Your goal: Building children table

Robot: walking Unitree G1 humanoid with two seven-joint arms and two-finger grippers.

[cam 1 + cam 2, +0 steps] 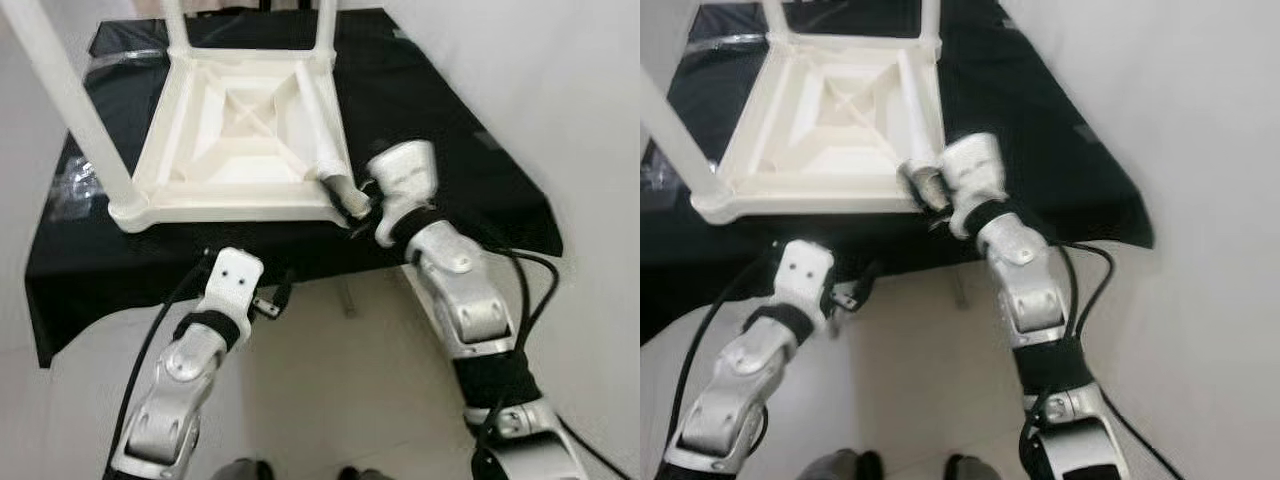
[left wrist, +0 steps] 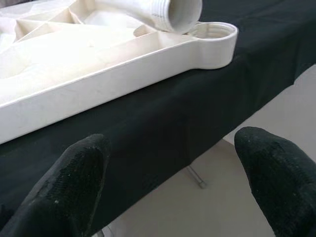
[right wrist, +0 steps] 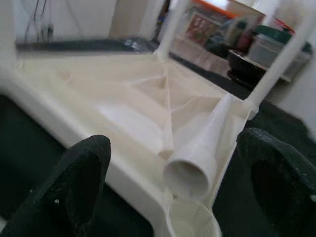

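Black cloth (image 1: 440, 130) covers the stand at upper centre, bearing the upturned white tabletop (image 1: 245, 135). Three legs are fitted; a loose leg (image 1: 328, 150) lies along its right edge. Right gripper (image 1: 352, 205) gapes wide by that leg's end. Left gripper (image 1: 268, 303), lower centre, is spread wide below the cloth's edge.

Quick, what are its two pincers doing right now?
Left pincer: open, holding nothing.
Right pincer: open around the loose table leg, not gripping.
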